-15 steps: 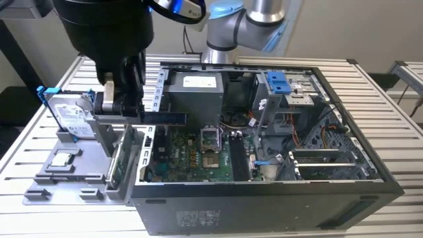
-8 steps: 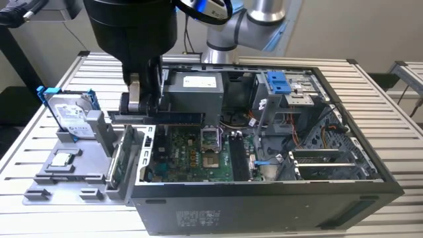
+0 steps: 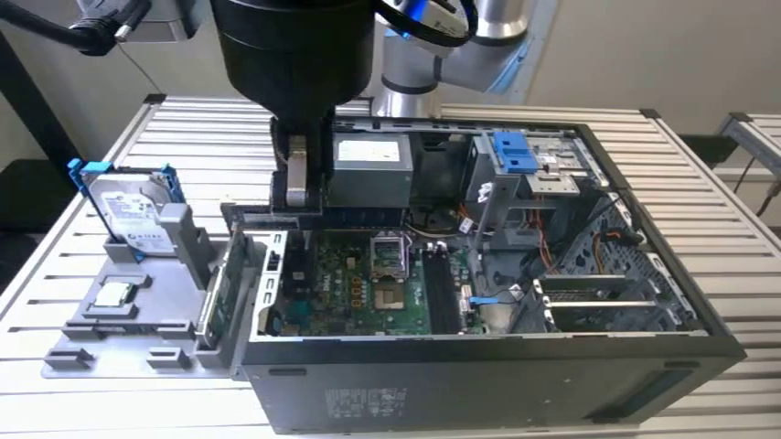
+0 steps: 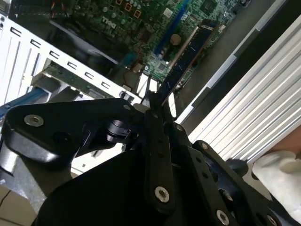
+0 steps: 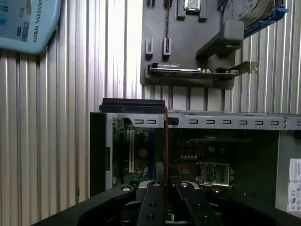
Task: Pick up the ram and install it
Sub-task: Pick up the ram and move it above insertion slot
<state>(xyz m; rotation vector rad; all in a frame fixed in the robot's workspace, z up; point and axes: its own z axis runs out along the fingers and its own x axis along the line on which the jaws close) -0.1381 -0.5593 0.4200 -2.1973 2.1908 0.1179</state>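
My gripper (image 4: pixel 157 101) is shut on the ram (image 4: pixel 188 52), a long narrow dark stick with a row of black chips that reaches out past the fingertips. In the first wrist view the ram (image 5: pixel 166 141) shows edge-on as a thin line rising from the gripper (image 5: pixel 166 186). In the exterior view the gripper (image 3: pixel 296 194) hangs over the open computer case (image 3: pixel 488 384), above that view's left part of the green motherboard (image 3: pixel 366 283). The ram is held clear of the board. The black memory slots (image 3: pixel 440 288) lie further to the exterior view's right, beside the processor socket.
A grey fixture tray (image 3: pixel 110 338) stands on the slatted table to the exterior view's left of the case. It holds a silver hard drive (image 3: pixel 128 215) and an upright green circuit card (image 3: pixel 218 293). The power supply (image 3: pixel 372 169) and blue-tabbed drive cage (image 3: pixel 525 160) fill the case's far side.
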